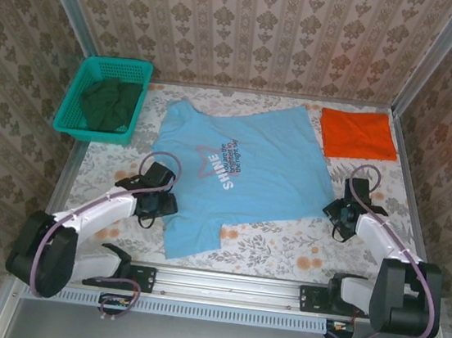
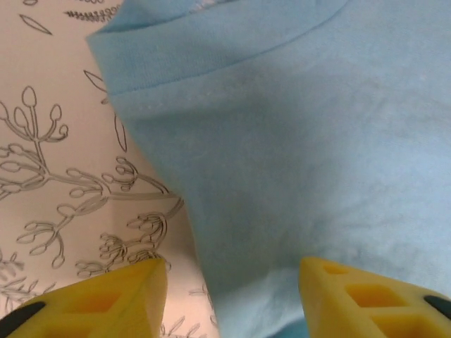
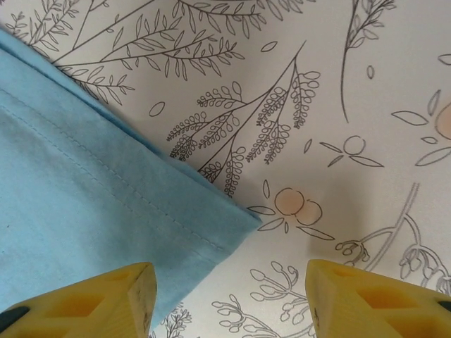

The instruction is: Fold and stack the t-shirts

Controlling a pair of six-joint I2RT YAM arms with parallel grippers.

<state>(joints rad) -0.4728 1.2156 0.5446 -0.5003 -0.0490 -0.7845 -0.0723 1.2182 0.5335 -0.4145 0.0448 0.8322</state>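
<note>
From above, the light-blue t-shirt (image 1: 238, 170) lies spread out flat in the middle of the bench (image 1: 282, 246), chest side up, with a star outline and lettering showing. The orange t-shirt (image 1: 359, 134) lies folded into a rectangle at the far right corner, apart from the blue one. A green basket (image 1: 105, 96) stands at the far left corner with a dark green cloth (image 1: 109, 103) bundled inside. The left hand (image 1: 156, 202) is down at the blue shirt's left edge, by the sleeve. The right hand (image 1: 343, 212) is down just beside the shirt's near right corner.

The left wrist camera looks down on the shirt's stitched neckband and the flowered bench cover beside it. The left hand's two yellow fingers (image 2: 106, 299) stand apart, one over bare bench and the other over blue cloth. The shirt's edge runs between them, and they clasp nothing.

The right wrist camera shows the corner of the blue shirt's hem lying flat on the bench. The right hand's yellow fingers (image 3: 91, 303) are also spread and released, one above the cloth, the other above the bare cover, with the corner between them.
</note>
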